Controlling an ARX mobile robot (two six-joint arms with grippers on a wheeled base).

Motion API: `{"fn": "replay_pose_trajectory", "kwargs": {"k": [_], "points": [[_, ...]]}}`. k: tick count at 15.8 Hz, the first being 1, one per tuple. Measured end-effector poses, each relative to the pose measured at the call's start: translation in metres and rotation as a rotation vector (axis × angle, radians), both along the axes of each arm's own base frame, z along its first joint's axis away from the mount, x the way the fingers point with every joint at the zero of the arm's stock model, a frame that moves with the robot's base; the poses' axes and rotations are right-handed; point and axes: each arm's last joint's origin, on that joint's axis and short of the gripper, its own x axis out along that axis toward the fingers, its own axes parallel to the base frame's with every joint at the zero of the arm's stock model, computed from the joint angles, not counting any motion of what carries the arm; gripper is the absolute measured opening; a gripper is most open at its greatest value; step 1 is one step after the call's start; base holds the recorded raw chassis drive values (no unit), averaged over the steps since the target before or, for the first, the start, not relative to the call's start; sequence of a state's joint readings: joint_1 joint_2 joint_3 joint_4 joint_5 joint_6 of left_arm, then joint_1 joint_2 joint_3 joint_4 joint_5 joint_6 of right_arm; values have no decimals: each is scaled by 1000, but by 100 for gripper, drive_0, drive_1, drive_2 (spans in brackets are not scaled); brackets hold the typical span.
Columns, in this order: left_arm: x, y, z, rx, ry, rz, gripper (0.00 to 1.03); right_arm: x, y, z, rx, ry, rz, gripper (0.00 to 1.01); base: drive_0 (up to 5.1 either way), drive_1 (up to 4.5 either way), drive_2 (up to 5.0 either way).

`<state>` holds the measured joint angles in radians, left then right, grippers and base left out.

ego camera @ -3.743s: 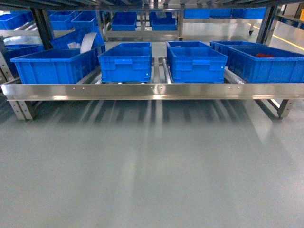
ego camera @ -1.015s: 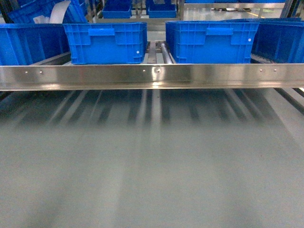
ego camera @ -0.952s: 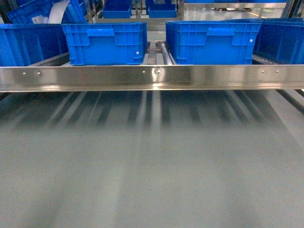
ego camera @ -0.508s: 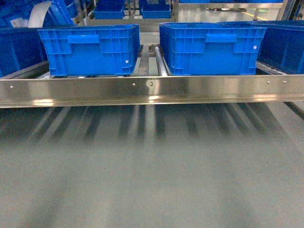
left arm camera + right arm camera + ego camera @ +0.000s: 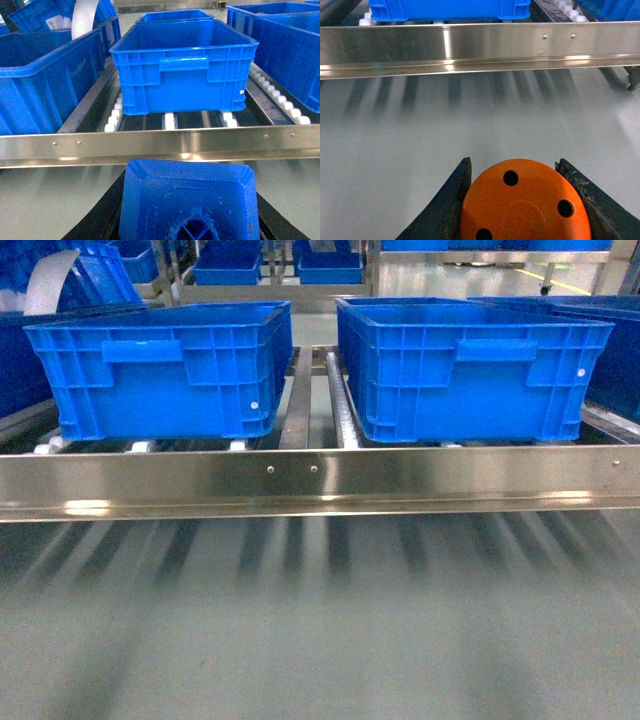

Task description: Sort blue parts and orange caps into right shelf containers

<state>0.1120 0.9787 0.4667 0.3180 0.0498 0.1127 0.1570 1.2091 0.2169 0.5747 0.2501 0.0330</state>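
Blue part (image 5: 187, 202) is sitting clamped between the dark fingers of the left tool (image 5: 186, 220), filling the bottom of the left wrist view, its moulded face turned toward the camera; the tool is holding it narrow and firm. Orange cap (image 5: 525, 202) is likewise being held in the right tool (image 5: 520, 210), its holed flat top showing between the two black fingers, with bare grey floor (image 5: 445, 125) just beyond it. Farther out, the shelf rail (image 5: 320, 480) is running across the head view, and behind it two crates are standing side by side on the rollers: the left crate (image 5: 165, 375) and the right crate (image 5: 470, 370), both open-topped, with a roller lane between them. From the left wrist, a crate (image 5: 185, 70) is lying straight ahead of the held part, looking empty as far as its inside shows. Compared with the earlier head views, the rail and crates are now looming much larger and lower in the frame, so the base has been rolling in toward the shelf; a few seconds back four crates fitted across the picture, now only two do. That closing-in suggests the carrying stage is nearly finished and the drop into the crates is coming next, each piece into its own crate.
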Motion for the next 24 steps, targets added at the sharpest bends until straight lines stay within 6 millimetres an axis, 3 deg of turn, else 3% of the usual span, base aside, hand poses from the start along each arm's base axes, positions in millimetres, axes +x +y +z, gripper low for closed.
{"fn": "replay_pose_trajectory", "kwargs": {"k": [11,24], "points": [[0,0,0,0,3,1,44,0,0,0,0,3,0,43,0,406,-407],[0,0,-1,0,5,1,44,0,0,0,0,2,0,43,0,0,0]]}}
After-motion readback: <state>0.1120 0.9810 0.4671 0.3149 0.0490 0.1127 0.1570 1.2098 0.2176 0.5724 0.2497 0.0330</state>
